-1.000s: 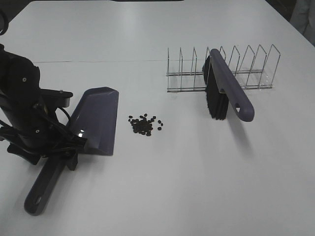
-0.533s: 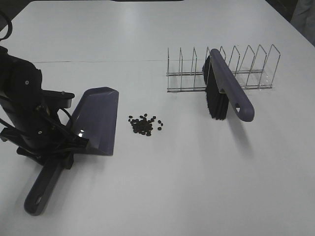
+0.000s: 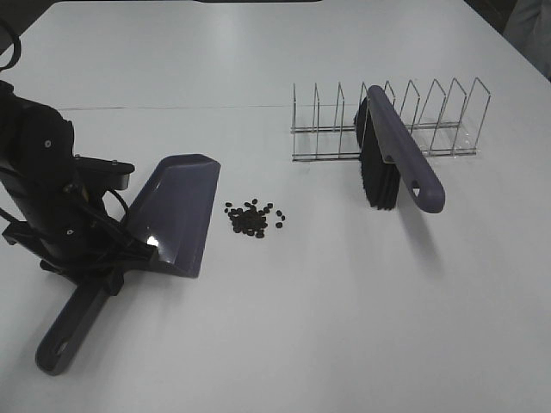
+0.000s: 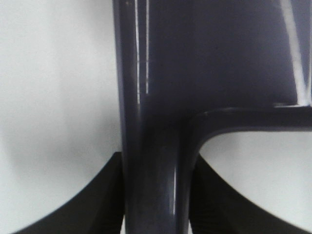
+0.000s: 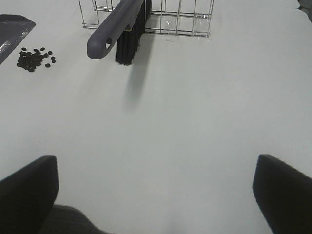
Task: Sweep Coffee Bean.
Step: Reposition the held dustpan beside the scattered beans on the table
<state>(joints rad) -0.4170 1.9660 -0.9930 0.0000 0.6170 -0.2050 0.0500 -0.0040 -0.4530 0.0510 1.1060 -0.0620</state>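
The coffee bean (image 3: 252, 218) cluster lies loose on the white table, just right of the grey-purple dustpan (image 3: 179, 213). My left gripper (image 3: 108, 277) is shut on the dustpan's handle (image 4: 151, 146), where the handle meets the pan; black fingers (image 4: 97, 202) press it from both sides. The pan's mouth faces the beans, a short gap away. The purple brush (image 3: 394, 155) leans in the wire rack (image 3: 430, 120), bristles down. My right gripper (image 5: 156, 195) is open and holds nothing, well short of the brush (image 5: 117, 29) and the beans (image 5: 34, 58).
The wire rack (image 5: 146, 19) stands at the back right with the brush in one slot. A corner of the dustpan (image 5: 12, 29) shows in the right wrist view. The left arm's black body (image 3: 39, 185) stands over the table's left edge.
My left gripper has shut on the dustpan handle. The pan has swung slightly right toward the beans and the handle's end has moved a little left. Beans and brush have not moved.
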